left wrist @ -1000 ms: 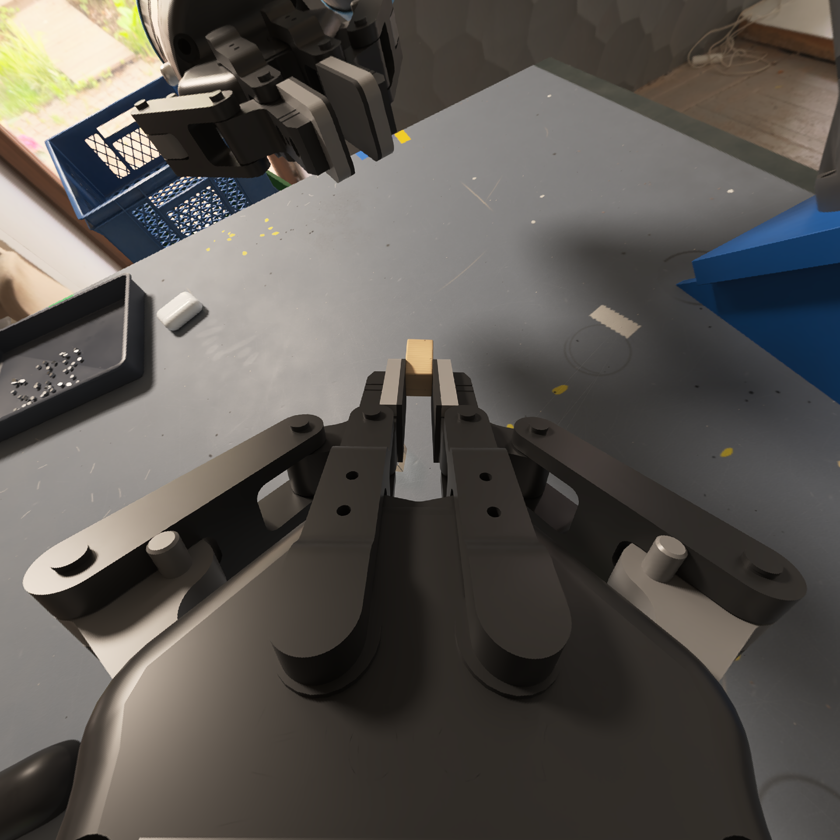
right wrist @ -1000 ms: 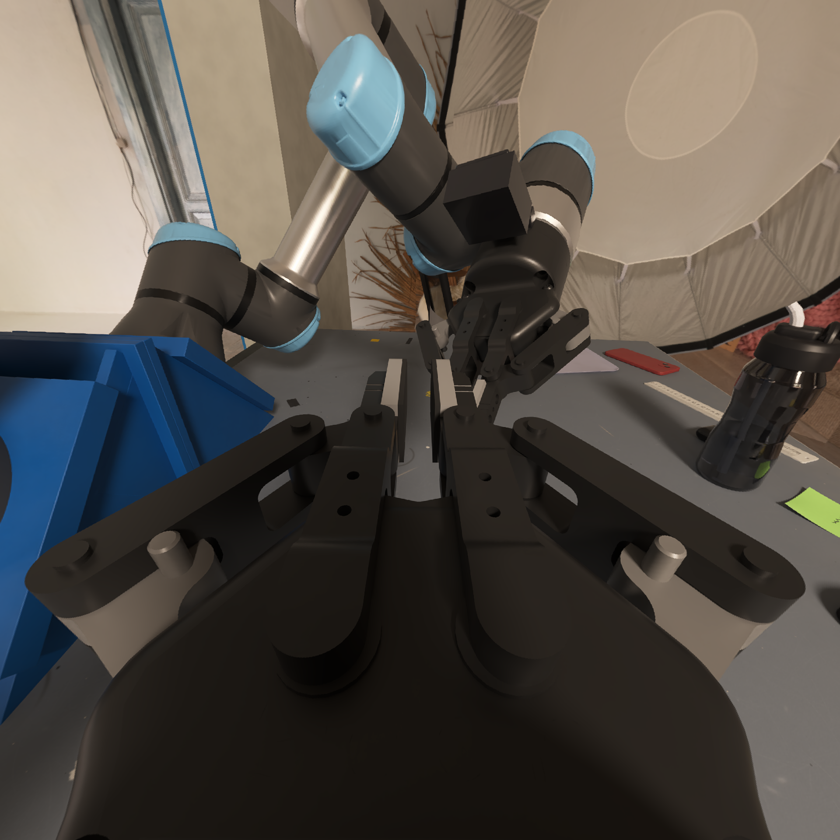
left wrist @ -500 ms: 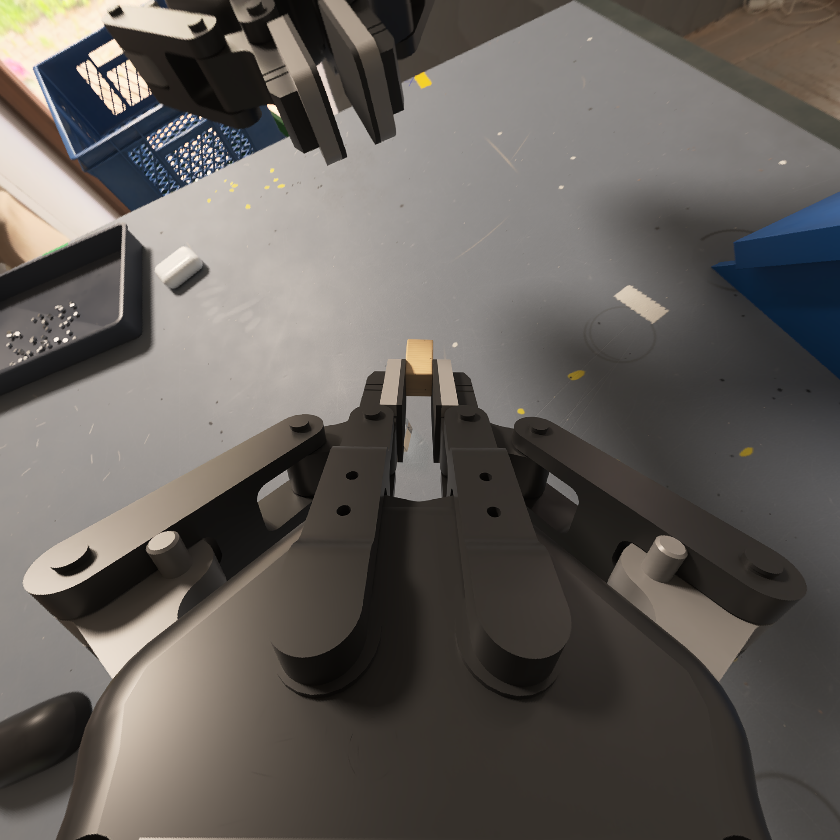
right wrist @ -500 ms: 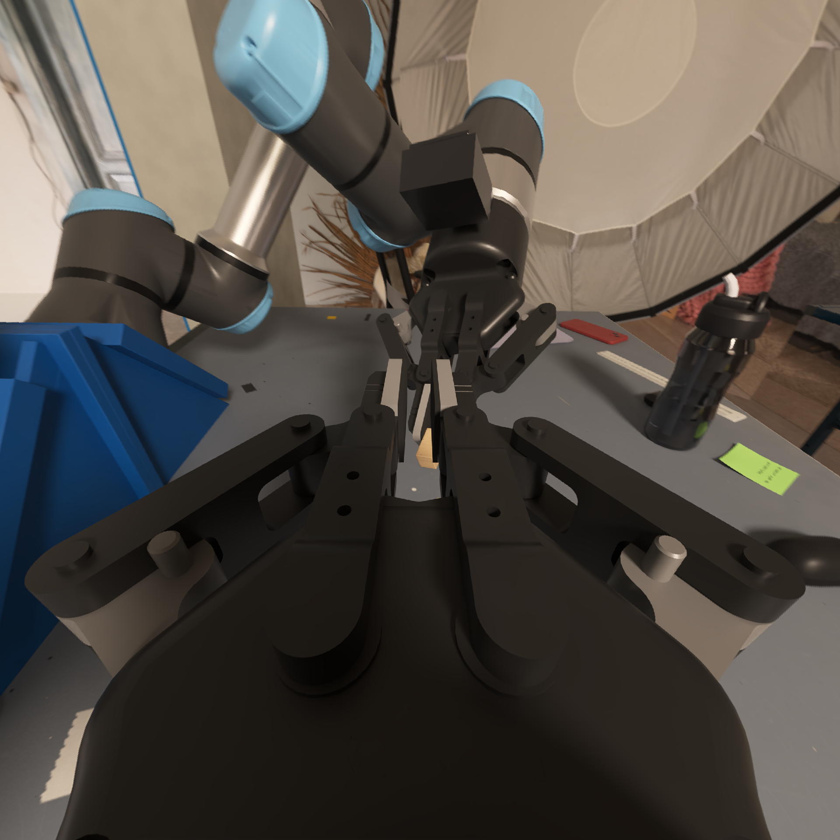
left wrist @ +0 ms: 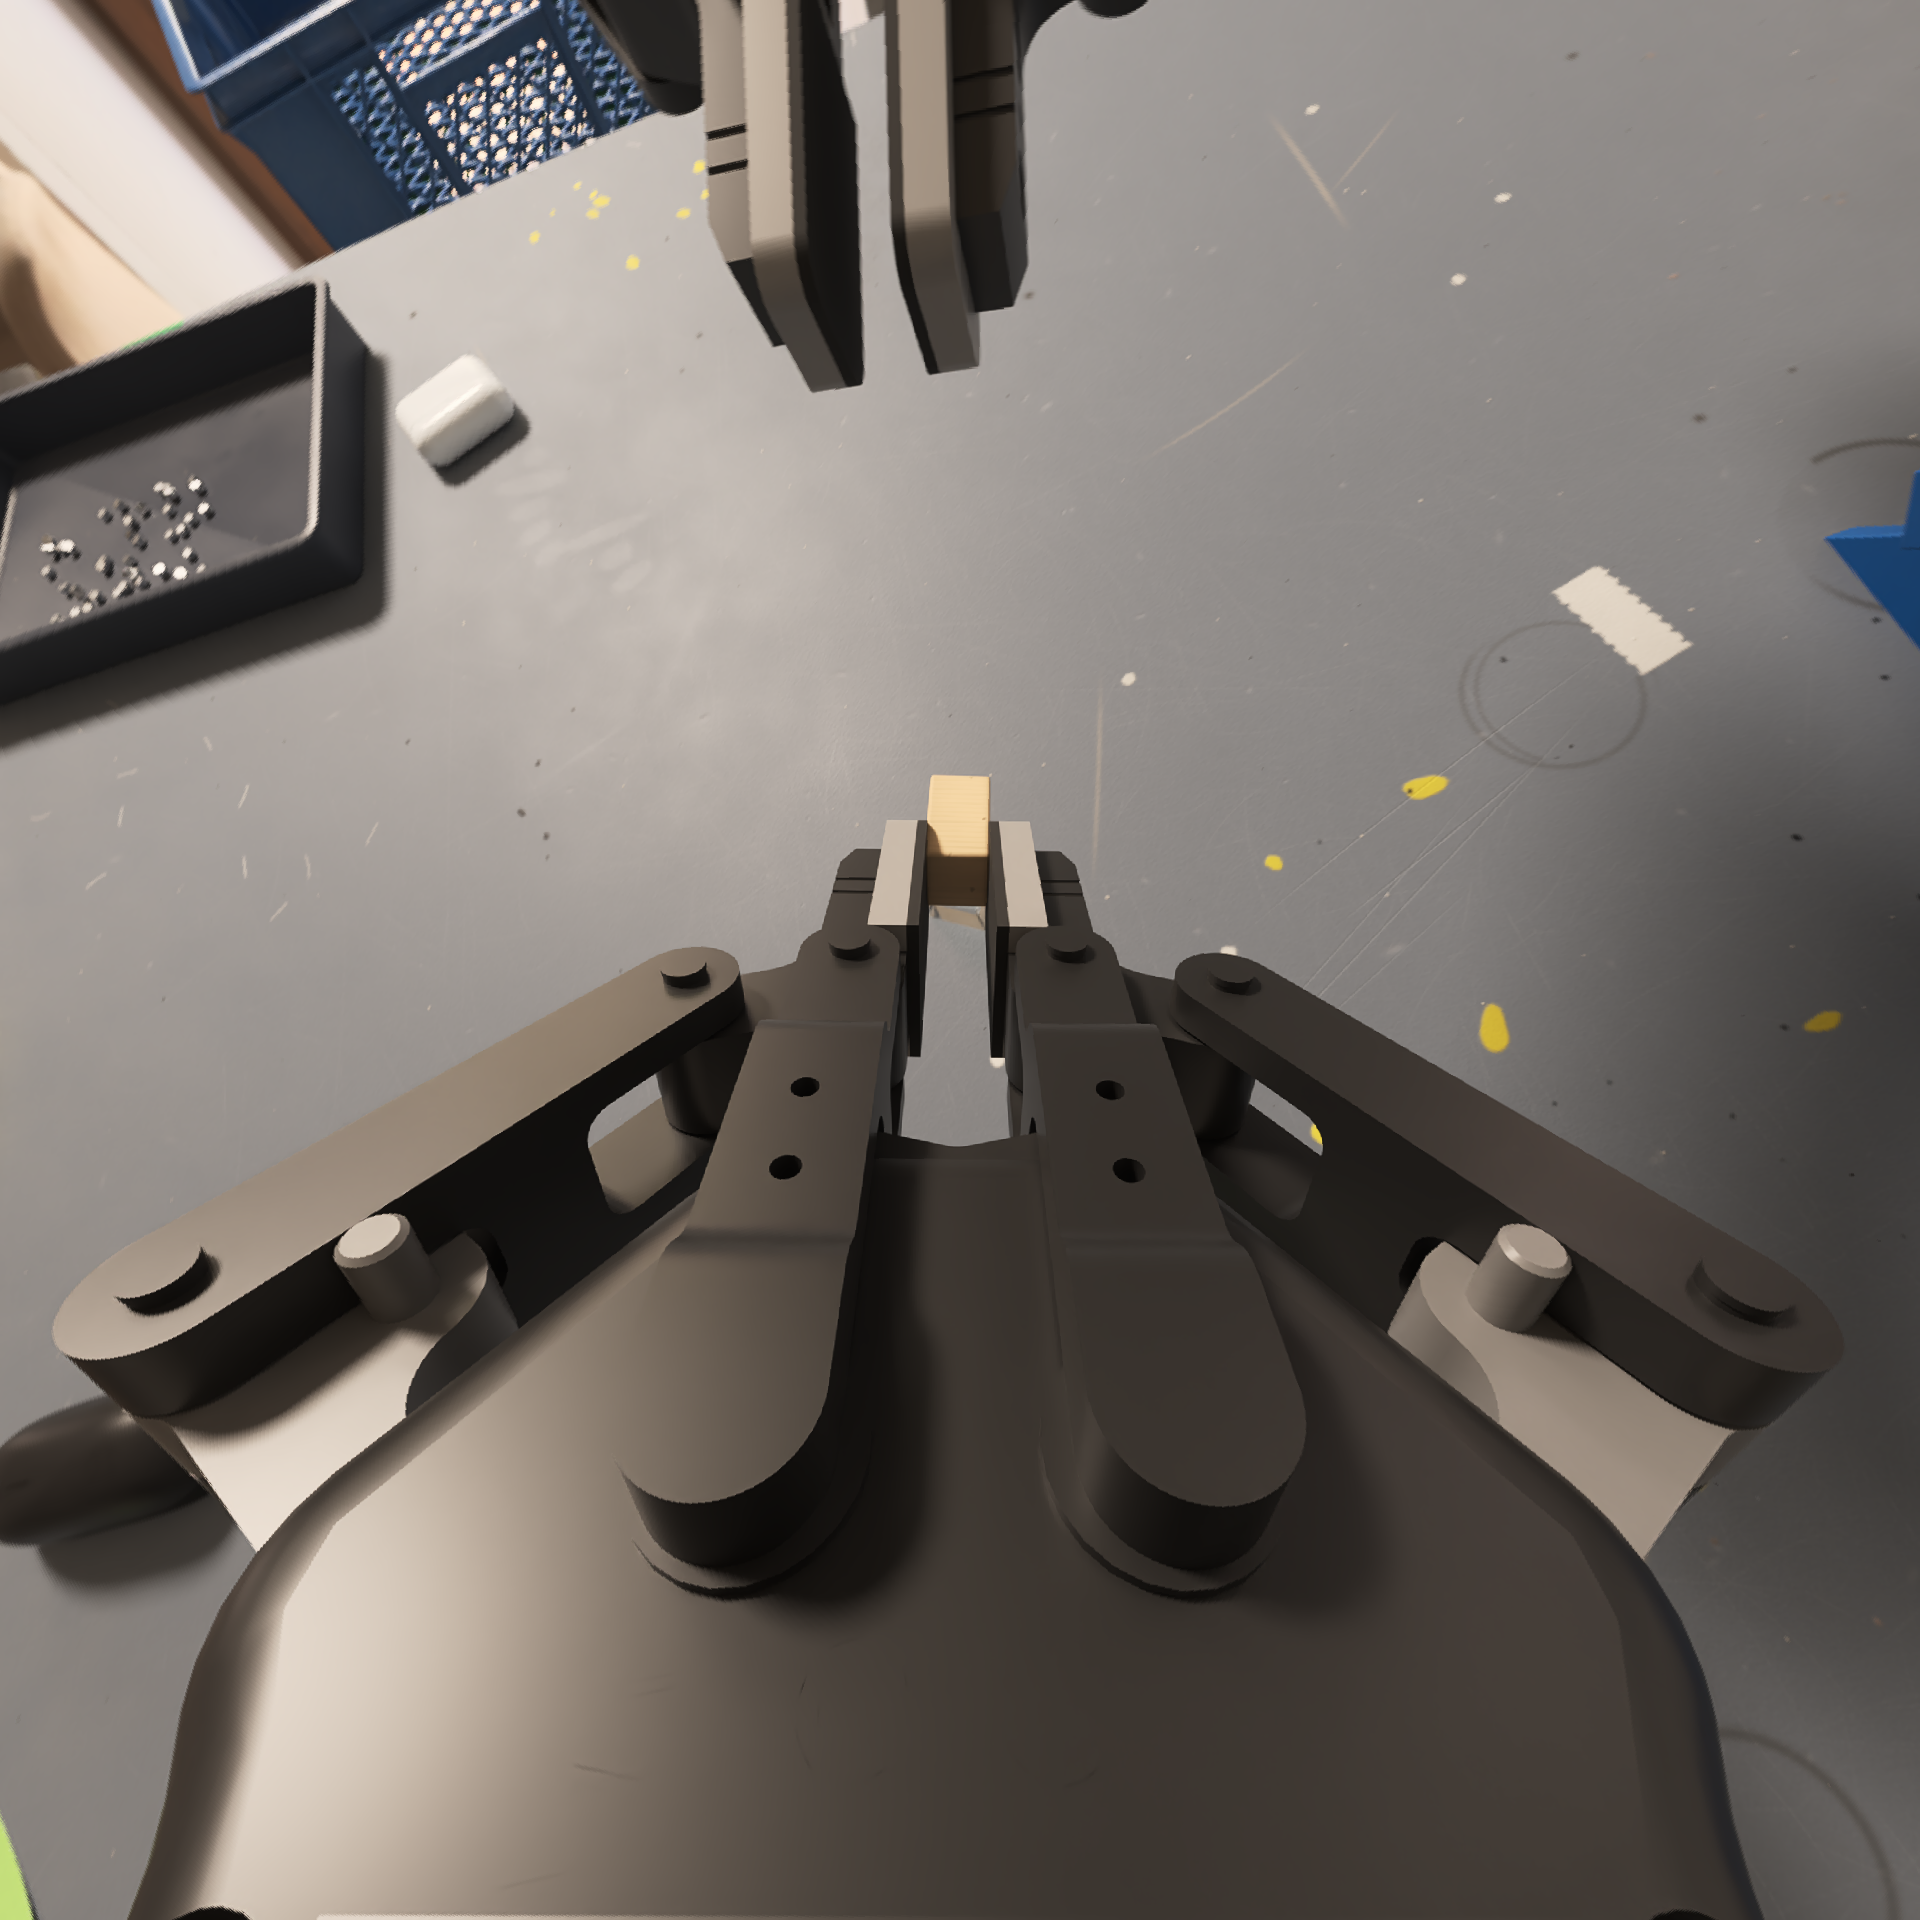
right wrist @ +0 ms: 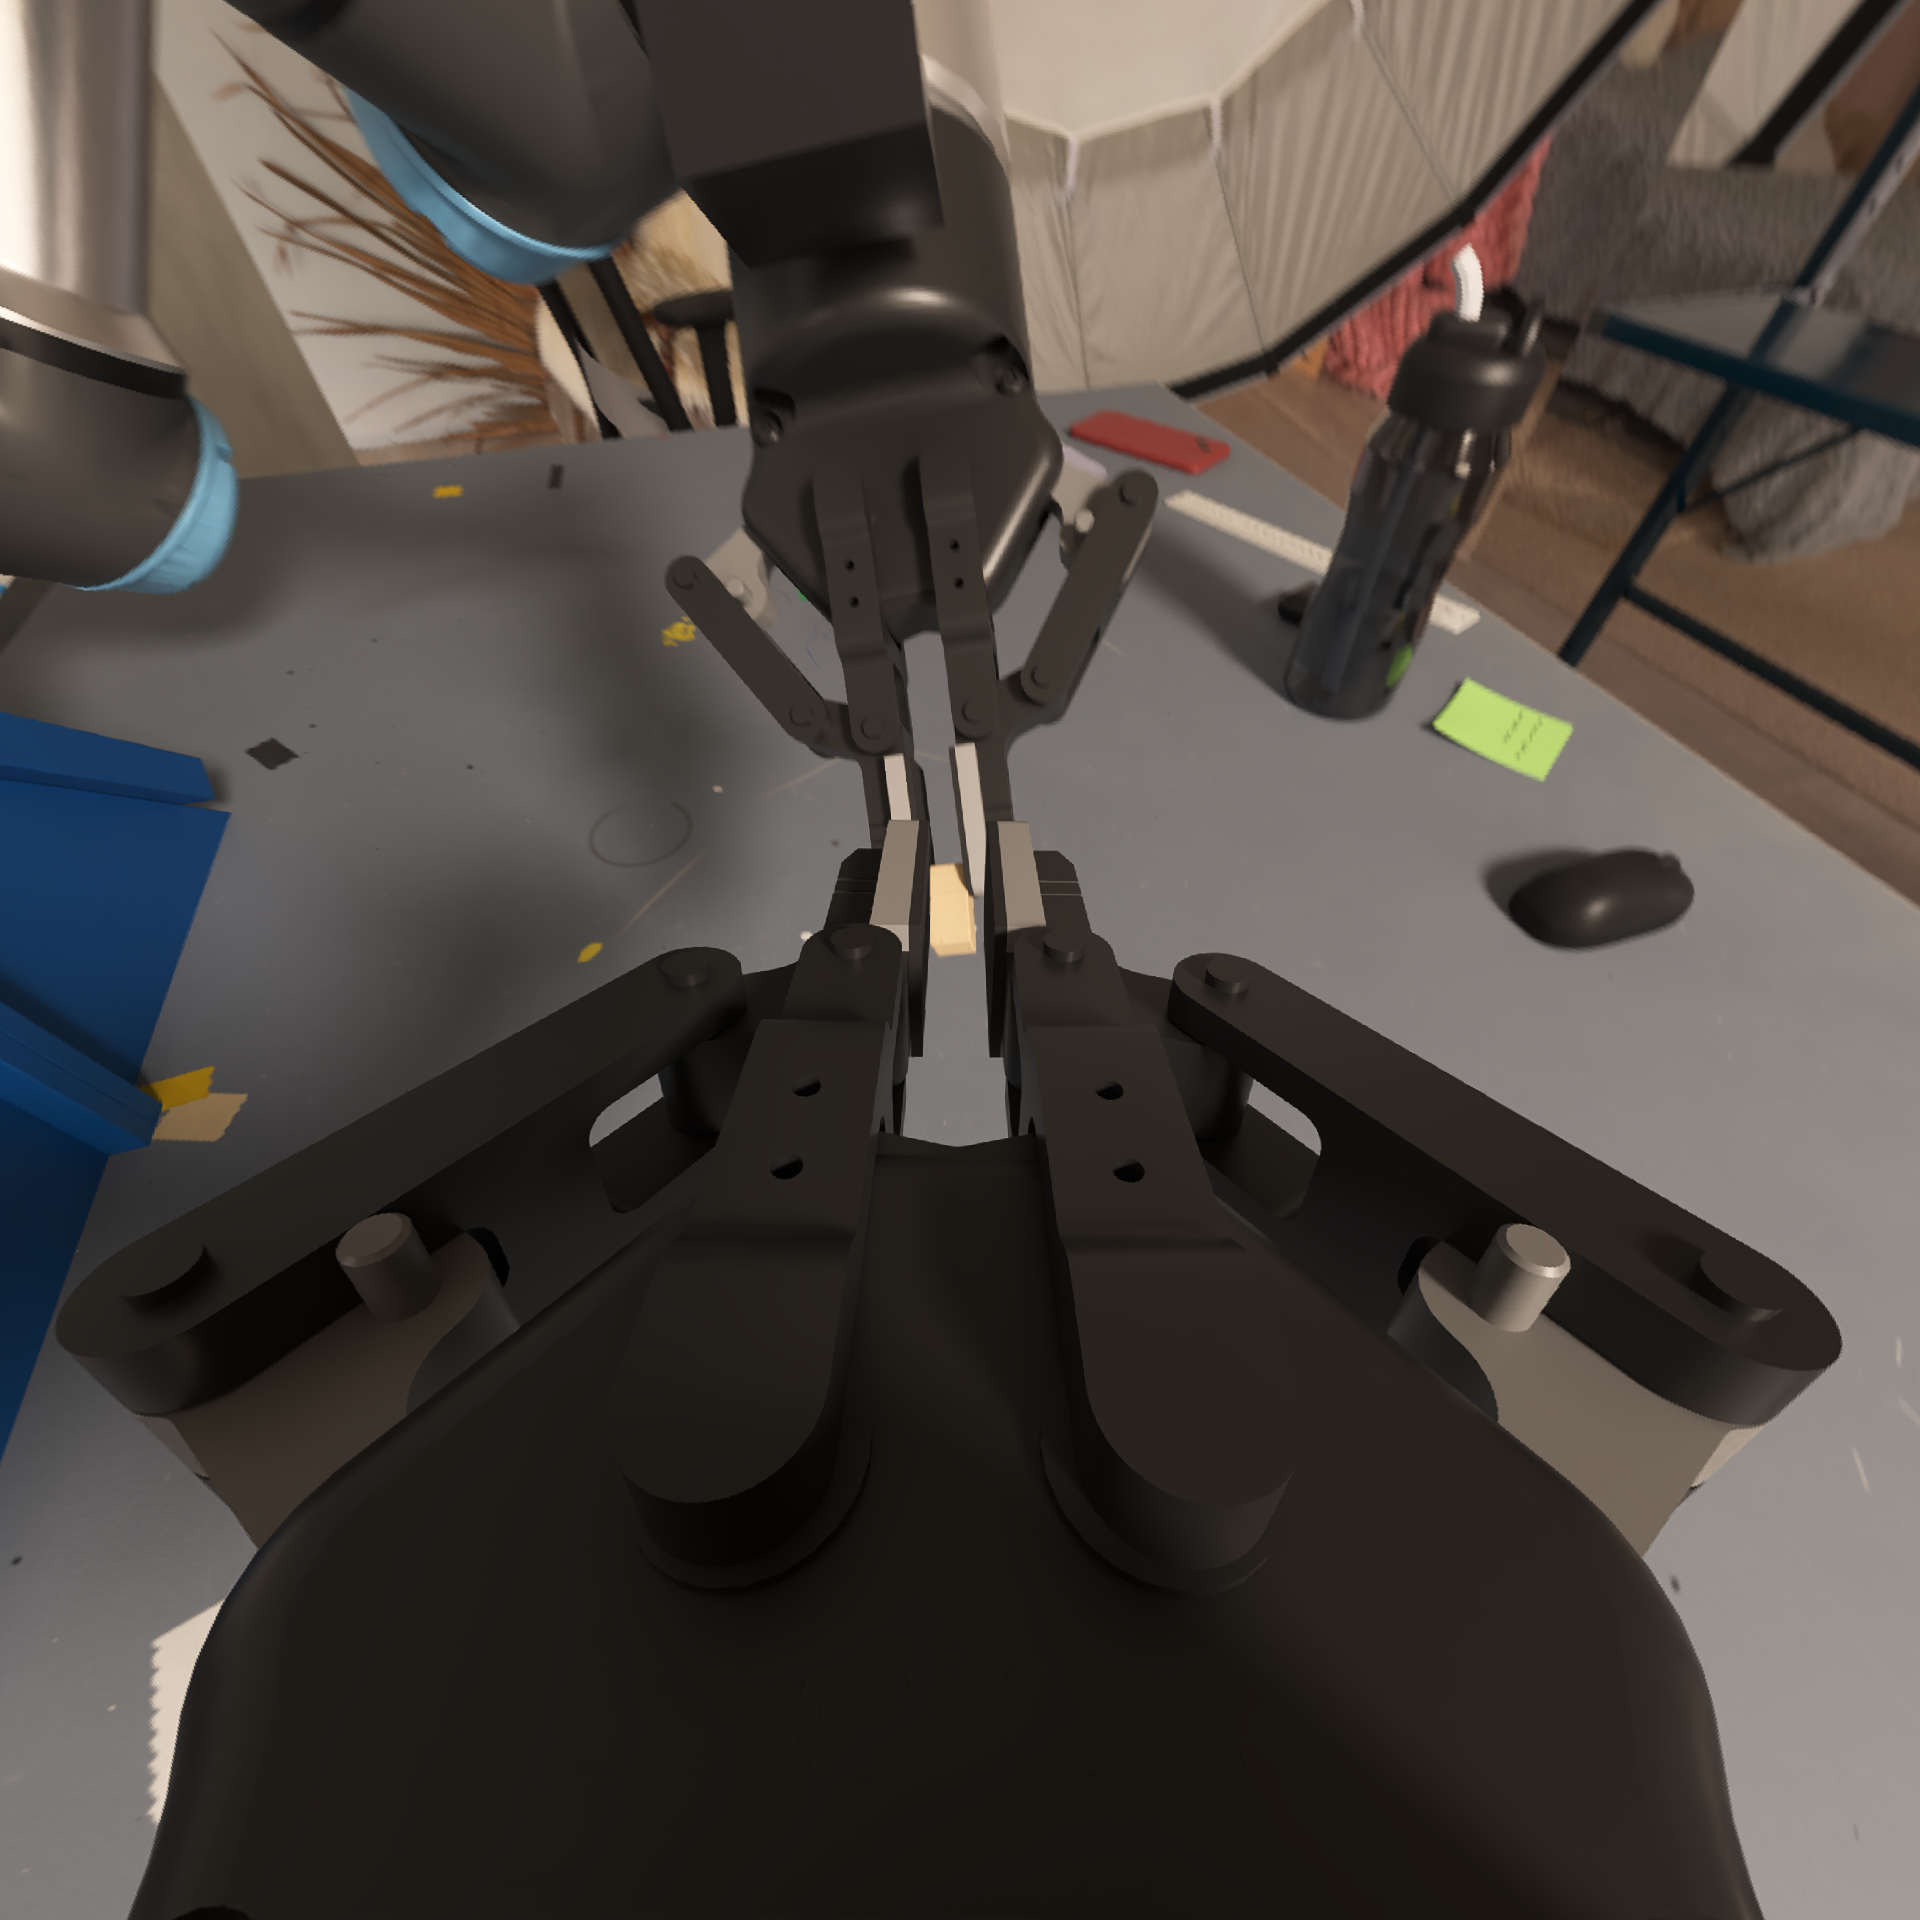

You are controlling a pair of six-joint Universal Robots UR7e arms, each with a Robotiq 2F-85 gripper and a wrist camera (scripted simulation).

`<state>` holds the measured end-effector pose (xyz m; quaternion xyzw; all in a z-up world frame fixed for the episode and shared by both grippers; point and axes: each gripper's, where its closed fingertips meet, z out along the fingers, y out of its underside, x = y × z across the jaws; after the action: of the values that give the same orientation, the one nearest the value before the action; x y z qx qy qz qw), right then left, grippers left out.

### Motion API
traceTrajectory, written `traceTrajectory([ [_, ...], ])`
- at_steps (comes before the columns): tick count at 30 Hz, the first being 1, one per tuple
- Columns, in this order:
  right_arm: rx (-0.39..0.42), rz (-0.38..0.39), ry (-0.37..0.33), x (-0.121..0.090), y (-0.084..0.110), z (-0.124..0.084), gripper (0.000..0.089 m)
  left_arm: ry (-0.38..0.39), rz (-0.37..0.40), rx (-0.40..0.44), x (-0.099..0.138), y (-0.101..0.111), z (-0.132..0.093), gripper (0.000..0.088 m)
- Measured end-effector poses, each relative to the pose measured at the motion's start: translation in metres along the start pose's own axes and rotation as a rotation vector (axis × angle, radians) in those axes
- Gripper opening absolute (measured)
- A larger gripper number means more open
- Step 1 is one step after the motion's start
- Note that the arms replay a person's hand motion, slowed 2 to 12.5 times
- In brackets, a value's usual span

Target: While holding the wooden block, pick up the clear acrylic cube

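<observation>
Above the grey table (left wrist: 727, 675), the left gripper (left wrist: 957, 871) clamps the wooden block (left wrist: 957, 836) lengthwise forward.

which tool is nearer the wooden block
Left. The left tool is shut on the wooden block; the right tool hangs apart from it, farther out over the table.

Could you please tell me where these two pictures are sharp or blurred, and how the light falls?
Left wrist view: the small tan wooden block in the left gripper is sharp and warmly lit; the black tray of metal bits at the left edge is sharp too. Right wrist view: the right gripper lies in deep shade; the dark water bottle behind is sharp.
</observation>
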<state>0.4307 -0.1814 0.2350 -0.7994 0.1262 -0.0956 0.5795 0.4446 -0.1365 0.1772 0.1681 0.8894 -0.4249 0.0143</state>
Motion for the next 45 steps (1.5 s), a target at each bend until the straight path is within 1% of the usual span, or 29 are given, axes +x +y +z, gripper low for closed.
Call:
traceTrajectory([
  [5,-0.116,0.088,0.055,0.006,0.016,0.004,0.0095,-0.032,-0.04,-0.034,-0.009,0.013,-0.006,0.0101],
  [9,-0.223,0.163,0.087,0.011,0.032,0.009,0.0094,-0.055,-0.077,-0.053,-0.015,0.023,-0.014,0.0101],
  [12,-0.33,0.222,0.114,0.016,0.049,0.013,0.0094,-0.074,-0.102,-0.058,-0.02,0.029,-0.022,0.0101],
  [18,-0.576,0.346,0.179,0.029,0.084,0.019,0.009,-0.113,-0.14,-0.041,-0.026,0.034,-0.038,0.0101],
  [21,-0.7,0.386,0.197,0.033,0.101,0.024,0.0091,-0.139,-0.148,-0.028,-0.029,0.035,-0.046,0.0101],
  [28,-0.983,0.396,0.208,0.036,0.138,0.038,0.0099,-0.2,-0.155,-0.014,-0.033,0.036,-0.059,0.0101],
  [34,-1.186,0.366,0.187,0.034,0.165,0.05,0.018,-0.236,-0.159,-0.016,-0.035,0.038,-0.067,0.0101],
  [40,-1.331,0.331,0.18,0.033,0.184,0.056,0.0276,-0.242,-0.164,-0.01,-0.034,0.04,-0.072,0.0101],
  [43,-1.383,0.319,0.183,0.034,0.19,0.057,0.0324,-0.244,-0.166,-0.006,-0.034,0.04,-0.074,0.0101],
  [45,-1.407,0.315,0.185,0.034,0.193,0.058,0.0337,-0.243,-0.168,-0.003,-0.034,0.041,-0.075,0.0101],
])
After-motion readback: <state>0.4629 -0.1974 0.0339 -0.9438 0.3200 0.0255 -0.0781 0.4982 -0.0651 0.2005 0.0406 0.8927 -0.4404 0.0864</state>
